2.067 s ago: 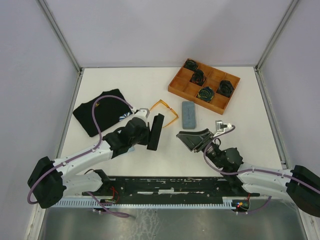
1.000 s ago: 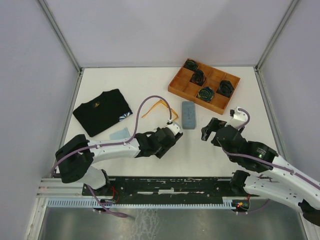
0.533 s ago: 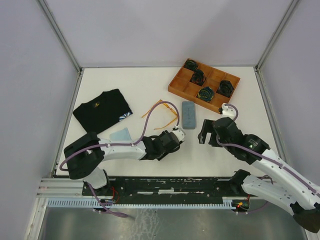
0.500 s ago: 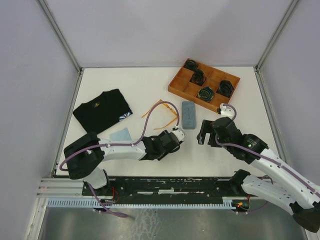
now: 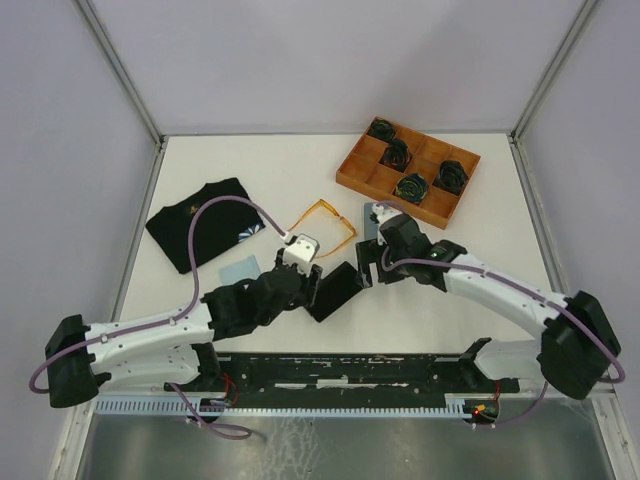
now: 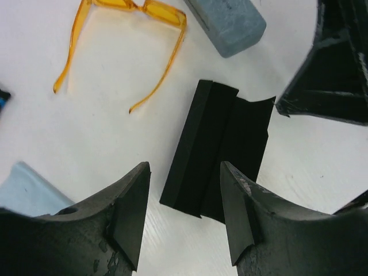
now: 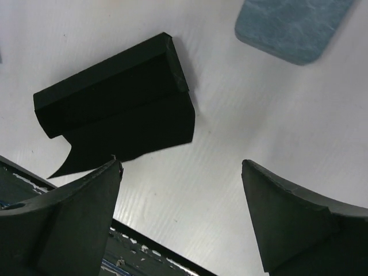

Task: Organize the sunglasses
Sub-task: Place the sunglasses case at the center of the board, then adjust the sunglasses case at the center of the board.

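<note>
black case [image 6: 215,155] lies untouched under the spread left pincer [image 6: 185,167].

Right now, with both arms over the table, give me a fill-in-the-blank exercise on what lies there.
The sunglasses on the table have an ____ frame. The case below the left hand is coloured ____. The left hand and the right hand both stand ____, holding nothing. The wooden tray sits at the table's far ____ corner.
Missing words: orange; black; open; right.
</note>
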Motion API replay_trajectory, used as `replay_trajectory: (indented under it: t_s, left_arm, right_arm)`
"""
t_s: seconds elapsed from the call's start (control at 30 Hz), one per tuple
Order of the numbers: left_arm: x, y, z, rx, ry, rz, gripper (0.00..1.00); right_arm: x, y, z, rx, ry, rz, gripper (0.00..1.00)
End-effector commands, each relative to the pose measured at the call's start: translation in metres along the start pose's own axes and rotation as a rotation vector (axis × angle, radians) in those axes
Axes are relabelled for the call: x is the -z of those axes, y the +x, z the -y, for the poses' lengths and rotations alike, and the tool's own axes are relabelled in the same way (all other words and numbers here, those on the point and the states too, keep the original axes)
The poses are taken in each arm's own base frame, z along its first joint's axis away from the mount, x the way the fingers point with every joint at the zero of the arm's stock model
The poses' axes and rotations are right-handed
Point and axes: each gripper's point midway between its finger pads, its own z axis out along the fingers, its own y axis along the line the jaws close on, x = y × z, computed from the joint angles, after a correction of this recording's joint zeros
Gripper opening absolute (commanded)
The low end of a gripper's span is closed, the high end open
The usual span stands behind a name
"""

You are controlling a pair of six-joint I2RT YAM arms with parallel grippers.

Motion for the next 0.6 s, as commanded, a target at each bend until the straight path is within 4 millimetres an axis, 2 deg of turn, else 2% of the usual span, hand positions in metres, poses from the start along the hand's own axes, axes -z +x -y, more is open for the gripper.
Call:
replay_trajectory:
  t_s: [0.0,0.07,0.17,0.33,0.57]
  left_arm:
    - [0.004,0.041,-0.006,0.228,-0.038,-0.059,0.59]
    - [0.007,0.056,-0.010,0.287,-0.054,-0.082,0.59]
    - [0.011,0.068,-0.009,0.365,-0.039,-0.086,0.59]
    - [0.018,0.068,-0.014,0.411,-0.033,-0.058,0.59]
    - [0.022,0.062,-0.018,0.393,-0.046,-0.052,0.59]
  right_arm:
    - [-0.024,-0.044,-0.029,0.128,-0.113,0.069,0.87]
    - [-0.038,-0.046,-0.030,0.164,-0.110,0.049,0.77]
    - [-0.055,-0.049,-0.028,0.203,-0.088,0.024,0.65]
    - [-0.079,-0.045,-0.025,0.256,-0.076,-0.049,0.54]
    - [-0.103,-0.044,-0.022,0.262,-0.067,-0.100,0.42]
